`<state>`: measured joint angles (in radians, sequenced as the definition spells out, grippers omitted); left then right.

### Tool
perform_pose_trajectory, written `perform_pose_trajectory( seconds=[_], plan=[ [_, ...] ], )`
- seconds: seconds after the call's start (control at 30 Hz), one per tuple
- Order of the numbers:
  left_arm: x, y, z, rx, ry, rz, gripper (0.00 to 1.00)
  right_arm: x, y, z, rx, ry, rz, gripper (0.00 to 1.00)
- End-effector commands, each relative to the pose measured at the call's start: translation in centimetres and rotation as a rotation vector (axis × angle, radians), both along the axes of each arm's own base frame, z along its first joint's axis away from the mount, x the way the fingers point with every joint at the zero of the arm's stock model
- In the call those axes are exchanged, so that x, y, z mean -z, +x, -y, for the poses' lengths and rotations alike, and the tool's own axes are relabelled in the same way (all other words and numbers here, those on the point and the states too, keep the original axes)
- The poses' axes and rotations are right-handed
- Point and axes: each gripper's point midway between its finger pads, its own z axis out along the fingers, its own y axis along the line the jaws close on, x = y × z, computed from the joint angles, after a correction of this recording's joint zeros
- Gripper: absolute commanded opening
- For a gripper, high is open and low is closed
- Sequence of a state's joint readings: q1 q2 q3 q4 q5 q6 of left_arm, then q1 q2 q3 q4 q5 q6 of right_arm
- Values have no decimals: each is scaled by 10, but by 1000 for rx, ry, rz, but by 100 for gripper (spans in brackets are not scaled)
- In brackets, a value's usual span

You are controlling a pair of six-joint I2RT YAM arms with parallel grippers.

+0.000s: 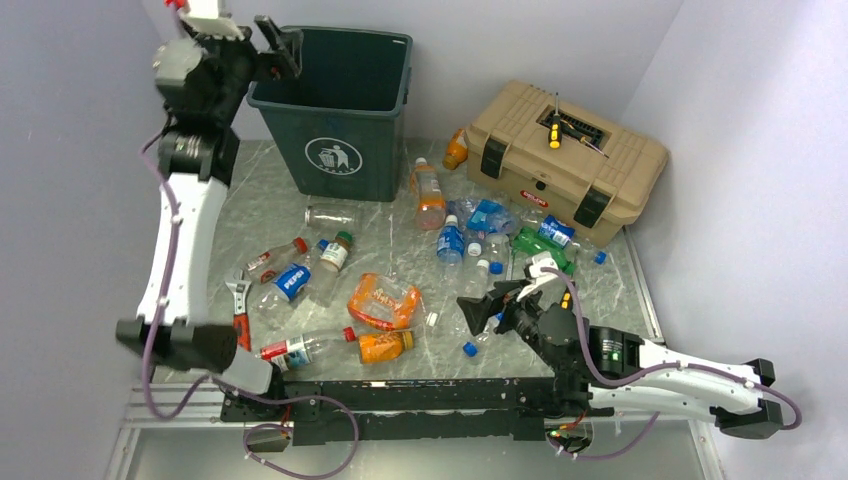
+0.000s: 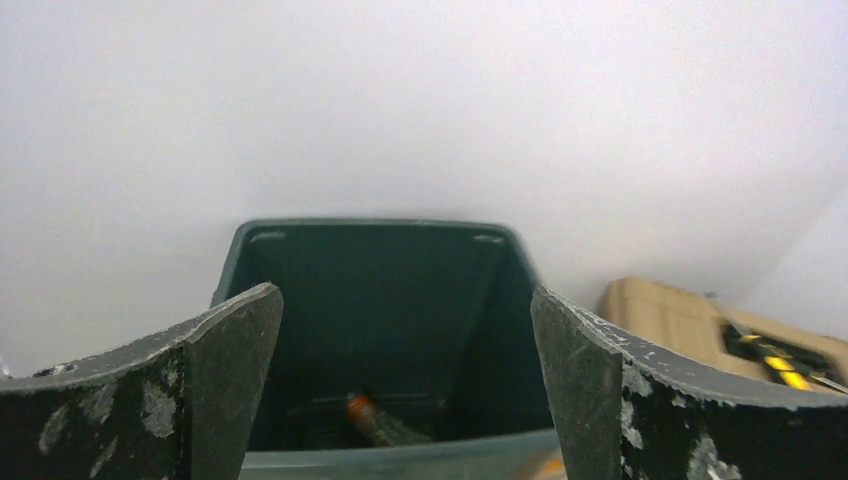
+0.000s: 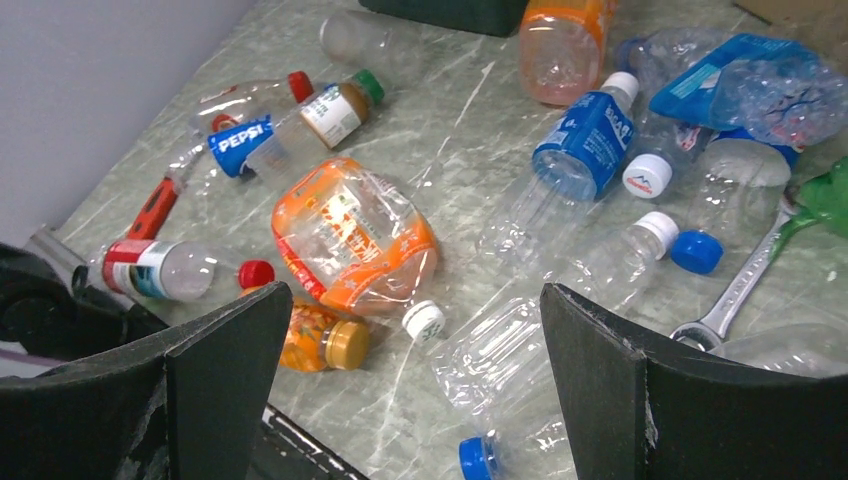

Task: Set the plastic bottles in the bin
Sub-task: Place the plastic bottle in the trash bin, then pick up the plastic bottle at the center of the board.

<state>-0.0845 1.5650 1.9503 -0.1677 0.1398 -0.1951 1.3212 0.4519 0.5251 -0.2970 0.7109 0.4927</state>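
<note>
Right tool (image 3: 412, 300): farther from the lens than the left one, fingers spread wide with nothing in them, hanging low over the surface (image 1: 390, 250). That gap would suit straddling a bottle's body.
Under it: a clear bottle (image 3: 500, 350) lies on its side, blue cap towards the near edge. It is probably the next pick.
Left tool (image 2: 405, 320): raised high at the bin (image 1: 335, 150) rim, released and empty. At that height anything let go would fall inside.
Bin contents: one orange-capped bottle (image 2: 378, 422) lies at the bottom. The rest of the floor is too dark to tell.
Bottles outside: many are scattered on the surface, among them a crushed orange bottle (image 1: 383, 300), a Pepsi-labelled bottle (image 1: 285, 282) and a blue-labelled cluster beside the toolbox (image 1: 565, 165).
Toolbox: lid shut, a screwdriver (image 1: 555, 135) on top, inside hidden.
Progress: early, by my judgement.
</note>
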Motion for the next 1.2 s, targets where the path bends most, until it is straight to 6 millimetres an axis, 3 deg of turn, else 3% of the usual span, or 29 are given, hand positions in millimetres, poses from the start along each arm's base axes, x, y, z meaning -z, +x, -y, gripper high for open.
perform_pose_trajectory(
  seconds=[0.0,0.07,0.2,0.37,0.53,0.73,0.9,1.03,1.17],
  plan=[
    [-46,-91,27,163,-45,122,98,-20,10,4,66,-30,26,100],
    [-21,-111,38,212,-53,38,97,-16,15,2,103,-72,14,100],
    [62,-135,49,238,-57,-217,95,0,28,-4,172,-146,-34,99],
    [199,-159,70,294,-50,-570,94,43,63,-3,199,-79,-268,97],
    [265,-171,89,347,-71,-700,94,73,74,1,223,-62,-427,96],
    [297,-174,86,326,-90,-726,94,104,68,-10,230,-78,-582,94],
    [295,-181,83,319,-88,-735,95,134,61,-13,236,-114,-678,92],
    [294,-186,83,330,-103,-728,95,146,62,-13,253,-156,-709,91],
    [296,-187,84,332,-105,-739,94,161,58,3,314,-247,-741,91]
  ],
)
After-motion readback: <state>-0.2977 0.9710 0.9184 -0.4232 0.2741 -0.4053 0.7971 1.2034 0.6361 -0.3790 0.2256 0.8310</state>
